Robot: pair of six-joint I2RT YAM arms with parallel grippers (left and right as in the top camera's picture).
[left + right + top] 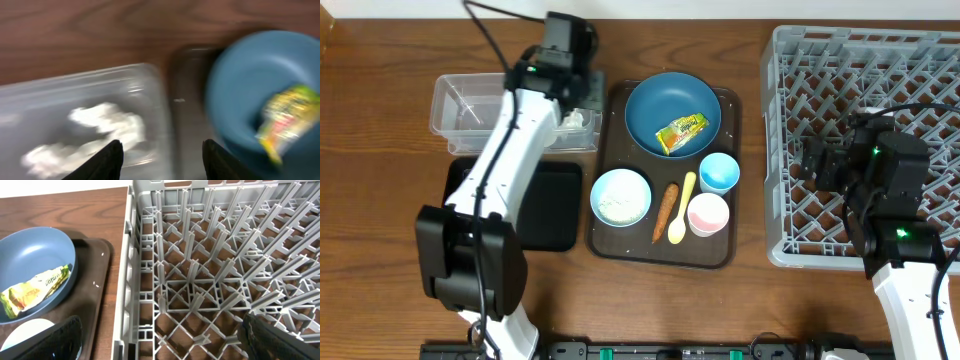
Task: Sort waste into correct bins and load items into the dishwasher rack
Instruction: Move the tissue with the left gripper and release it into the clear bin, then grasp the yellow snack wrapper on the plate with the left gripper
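Observation:
Crumpled white tissue (576,120) lies in the right end of the clear tub (470,105); it also shows in the left wrist view (105,125). My left gripper (572,98) (162,159) is open and empty above the tub's right edge. The yellow wrapper (680,132) (287,120) (35,291) lies on the dark blue plate (660,105) (240,85) (30,260). A white bowl (620,196) holds rice. The carrot stick (664,212), yellow spoon (682,208), light blue cup (719,172) and pink cup (708,214) sit close by. My right gripper (812,160) (165,340) is open and empty over the left side of the grey rack (880,60) (200,280).
The plate, bowl, cups, spoon and carrot stick all rest on a dark brown serving tray (730,250) between tub and rack. The black tray (548,210) lies below the tub, partly under my left arm. The left wrist view is motion-blurred.

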